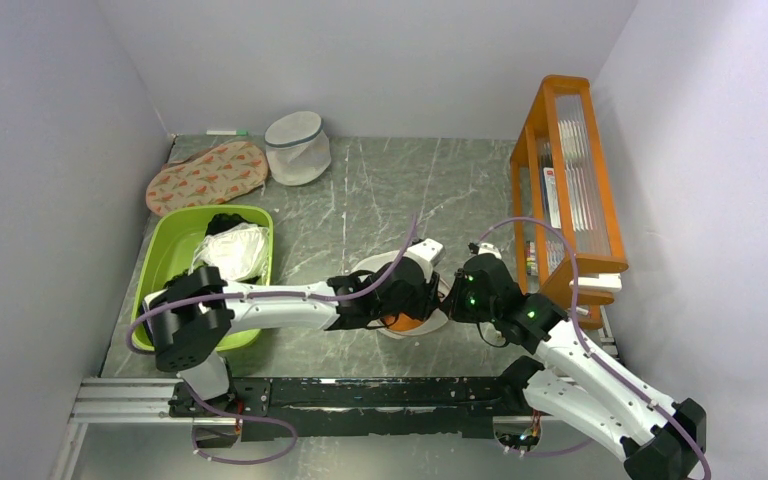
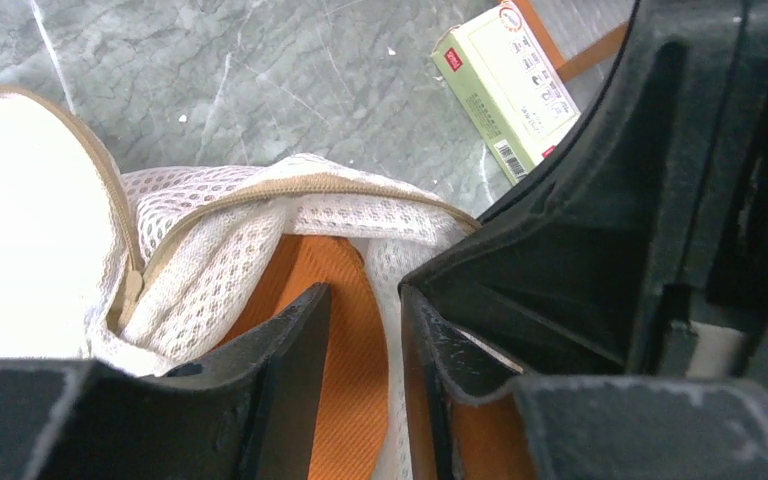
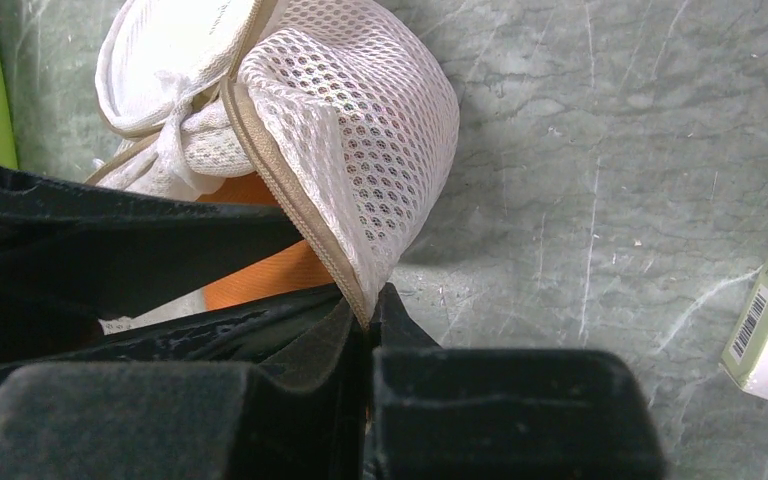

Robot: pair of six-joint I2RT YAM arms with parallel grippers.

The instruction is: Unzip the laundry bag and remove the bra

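The cream mesh laundry bag (image 1: 375,265) lies at the table's middle near the front, its zip open. It also shows in the left wrist view (image 2: 210,260) and the right wrist view (image 3: 380,110). An orange bra (image 2: 345,330) lies inside the opening; it also shows in the top view (image 1: 405,322) and the right wrist view (image 3: 260,275). My left gripper (image 2: 363,295) reaches into the opening, its jaws a narrow gap apart over the orange fabric (image 1: 415,305). My right gripper (image 3: 370,310) is shut on the bag's zip rim and holds it up (image 1: 450,300).
A green tub (image 1: 175,250) with white and black clothes stands at the left. A greyish mesh cylinder (image 1: 297,148) and a flat patterned oval (image 1: 205,175) lie at the back. An orange rack (image 1: 565,180) stands at the right. A light green box (image 2: 508,85) lies nearby.
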